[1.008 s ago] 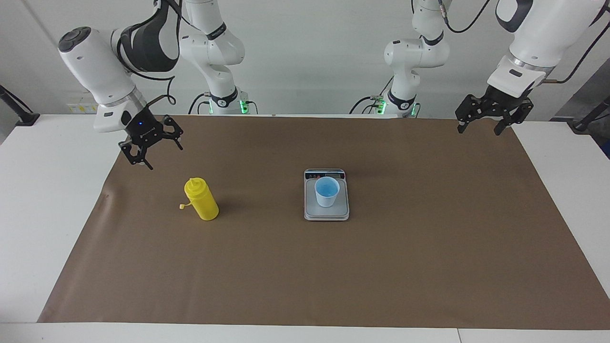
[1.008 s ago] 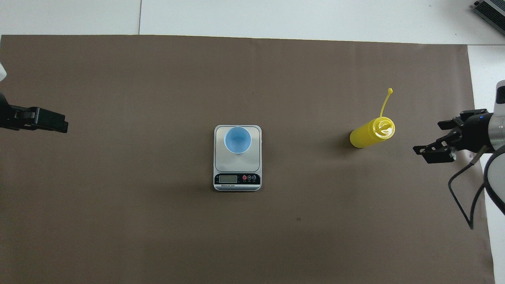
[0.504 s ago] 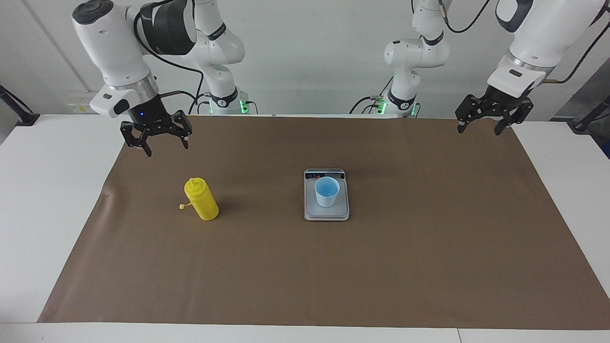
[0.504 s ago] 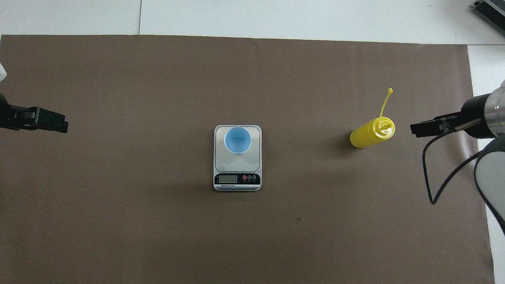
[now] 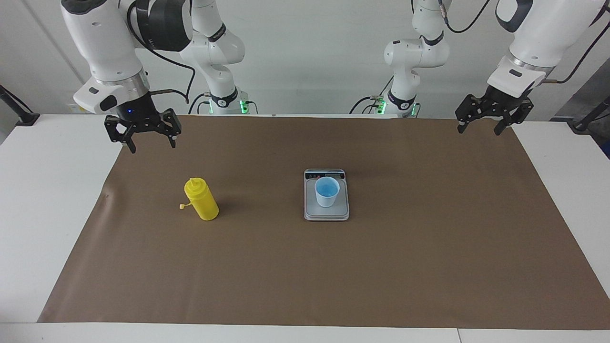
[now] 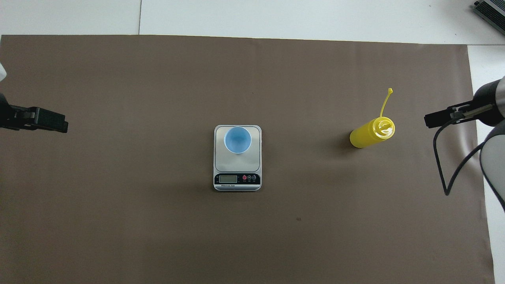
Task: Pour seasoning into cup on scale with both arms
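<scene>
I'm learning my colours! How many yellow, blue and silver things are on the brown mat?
Yellow: 1, the seasoning bottle
Blue: 1, the cup
Silver: 1, the scale under the cup
Total: 3

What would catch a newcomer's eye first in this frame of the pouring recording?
The small yellow plastic squeeze bottle stands upright on the brown mat toward the right arm's end, its tethered cap hanging off. At mid-table a small light-blue tapered cup sits on the flat silver-grey kitchen scale, apart from the bottle. The right gripper hangs open over the mat's edge nearer the robots than the bottle; the left gripper waits open over the other end.
</scene>
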You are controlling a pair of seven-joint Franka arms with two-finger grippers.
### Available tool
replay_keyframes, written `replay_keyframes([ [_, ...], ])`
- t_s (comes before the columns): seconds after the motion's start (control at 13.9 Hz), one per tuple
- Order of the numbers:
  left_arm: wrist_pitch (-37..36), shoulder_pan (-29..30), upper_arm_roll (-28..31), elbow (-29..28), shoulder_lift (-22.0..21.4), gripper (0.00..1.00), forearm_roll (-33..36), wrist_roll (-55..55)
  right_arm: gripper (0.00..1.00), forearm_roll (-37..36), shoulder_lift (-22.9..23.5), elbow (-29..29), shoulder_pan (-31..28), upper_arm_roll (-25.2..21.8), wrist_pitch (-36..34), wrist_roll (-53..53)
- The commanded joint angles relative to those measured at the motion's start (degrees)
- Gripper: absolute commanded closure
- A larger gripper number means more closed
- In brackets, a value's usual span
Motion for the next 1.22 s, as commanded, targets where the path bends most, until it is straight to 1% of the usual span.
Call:
replay_keyframes([
  [0.0, -0.6, 0.9, -0.6, -0.5, -0.6, 0.00, 0.9, 0.3, 0.00, -1.1, 1.1, 2.9, 0.3, 1.1, -2.8, 4.9],
  [0.22, -0.6, 0.9, -0.6, -0.5, -0.6, 0.00, 0.9, 0.3, 0.00, 2.2, 0.9, 2.4, -0.4, 1.1, -2.9, 6.5],
  [0.43, -0.6, 0.9, -0.6, -0.5, -0.6, 0.00, 0.9, 0.3, 0.00, 3.0, 0.3, 1.6, -0.2, 1.1, -4.7, 17.8],
  [0.5, -0.6, 0.9, -0.6, -0.5, -0.6, 0.00, 0.9, 0.4, 0.00, 3.0, 0.1, 1.4, -0.1, 1.1, -4.7, 19.3],
  [0.65, -0.6, 0.9, -0.6, -0.5, -0.6, 0.00, 0.9, 0.3, 0.00, 3.8, -0.1, 0.9, -0.3, 1.1, -4.9, 18.8],
  [0.79, -0.6, 0.9, -0.6, -0.5, -0.6, 0.00, 0.9, 0.4, 0.00, 4.5, -1.2, -0.6, -0.3, 1.0, -4.8, 17.1],
  [1.15, -0.6, 0.9, -0.6, -0.5, -0.6, 0.00, 0.9, 0.3, 0.00, 4.6, -1.3, -0.7, -0.6, 0.9, -4.8, 15.8],
])
